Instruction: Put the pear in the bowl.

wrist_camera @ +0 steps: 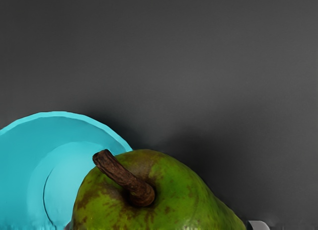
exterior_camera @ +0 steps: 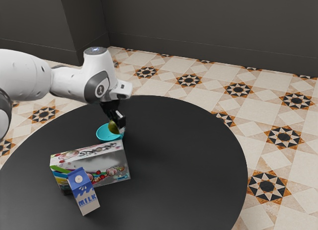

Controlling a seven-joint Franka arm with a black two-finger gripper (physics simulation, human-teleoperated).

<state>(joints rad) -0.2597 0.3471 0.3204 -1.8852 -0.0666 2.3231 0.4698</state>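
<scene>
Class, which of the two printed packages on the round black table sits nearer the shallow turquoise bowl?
The wide, multicoloured box with "MILK" nowhere on its visible front. It sits between the bowl and the narrow blue-and-white milk carton.

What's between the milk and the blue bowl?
The big printed box stands between the milk carton and the bowl, in the exterior view.

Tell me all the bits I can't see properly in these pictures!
- Green-brown pear: its lower part is cut off by the wrist view's lower edge.
- Round turquoise bowl: the wrist view's left and lower edges cut it off.
- Colourful printed box: in the exterior view, the blue-and-white milk carton hides part of its front; its small print is too small to read.
- White robot arm: the exterior view's left edge cuts it off.
</scene>
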